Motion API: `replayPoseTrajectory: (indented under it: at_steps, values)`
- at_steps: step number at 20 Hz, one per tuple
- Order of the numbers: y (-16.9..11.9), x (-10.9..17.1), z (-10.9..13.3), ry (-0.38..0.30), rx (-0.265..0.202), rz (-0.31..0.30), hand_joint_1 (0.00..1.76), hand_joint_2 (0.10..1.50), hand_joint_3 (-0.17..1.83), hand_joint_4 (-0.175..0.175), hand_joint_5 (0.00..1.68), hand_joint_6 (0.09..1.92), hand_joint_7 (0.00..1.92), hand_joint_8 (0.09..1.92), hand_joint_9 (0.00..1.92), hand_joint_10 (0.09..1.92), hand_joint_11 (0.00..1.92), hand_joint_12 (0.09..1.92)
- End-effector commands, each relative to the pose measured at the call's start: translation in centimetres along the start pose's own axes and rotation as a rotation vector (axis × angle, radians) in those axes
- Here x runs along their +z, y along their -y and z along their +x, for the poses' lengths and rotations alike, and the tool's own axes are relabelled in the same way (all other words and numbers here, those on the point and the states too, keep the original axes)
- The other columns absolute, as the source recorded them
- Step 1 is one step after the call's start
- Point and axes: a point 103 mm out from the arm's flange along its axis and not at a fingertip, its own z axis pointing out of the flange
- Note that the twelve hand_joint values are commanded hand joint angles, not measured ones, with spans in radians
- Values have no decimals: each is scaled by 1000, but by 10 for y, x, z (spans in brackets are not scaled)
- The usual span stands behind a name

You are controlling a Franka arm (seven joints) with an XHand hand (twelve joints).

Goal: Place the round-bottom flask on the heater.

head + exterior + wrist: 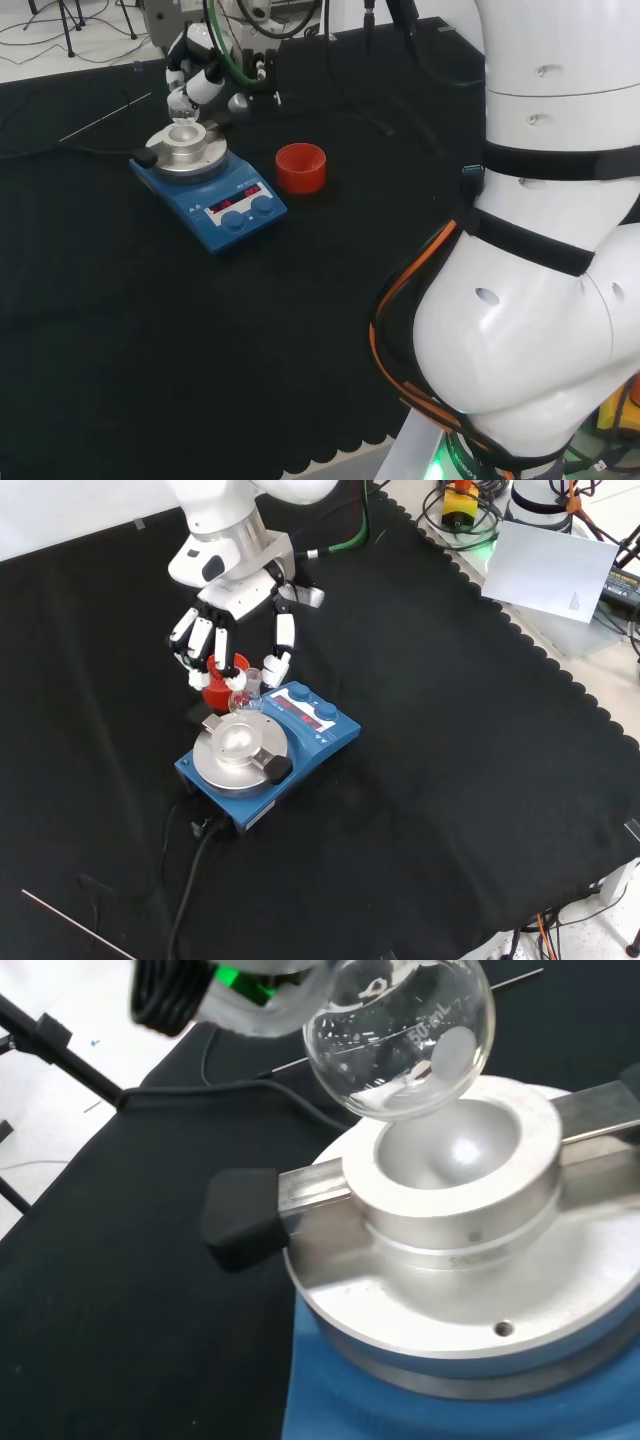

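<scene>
Wrist view: empty flask [400, 1035] above heater bowl [450, 1155]

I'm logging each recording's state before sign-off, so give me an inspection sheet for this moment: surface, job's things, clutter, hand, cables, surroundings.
Surface: black cloth covering the bench, scalloped edge.
Job's things: clear glass round-bottom flask held just above the bowl-shaped recess of the silver metal block, not yet seated; blue heater with silver top plate.
Clutter: red ribbed ring beside the heater; thin metal rod lying on the cloth.
Hand: black and white hand, fingers curled on the flask, above the heater.
Cables: black cable running from the heater across the cloth.
Surroundings: white sheet and loose cables beyond the cloth's edge.
</scene>
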Motion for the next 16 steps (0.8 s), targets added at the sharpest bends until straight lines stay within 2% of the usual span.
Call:
replayPoseTrajectory:
  at_steps: [1, 9, 13, 16]
  values:
    - [-3, 7, 2, -9, -19, 21, 1073, 712, 707, 175, 1102, 990, 516, 539, 660, 518, 252, 1318]
    - [-16, 24, 1, -8, -15, 50, 1074, 711, 707, 175, 1104, 988, 516, 539, 660, 518, 251, 1318]
    - [-15, 22, -9, -33, -13, 41, 1074, 710, 707, 175, 1104, 987, 515, 539, 660, 518, 251, 1317]
    - [-18, 24, -8, -26, -12, 57, 1074, 710, 708, 175, 1105, 987, 515, 539, 660, 518, 251, 1317]
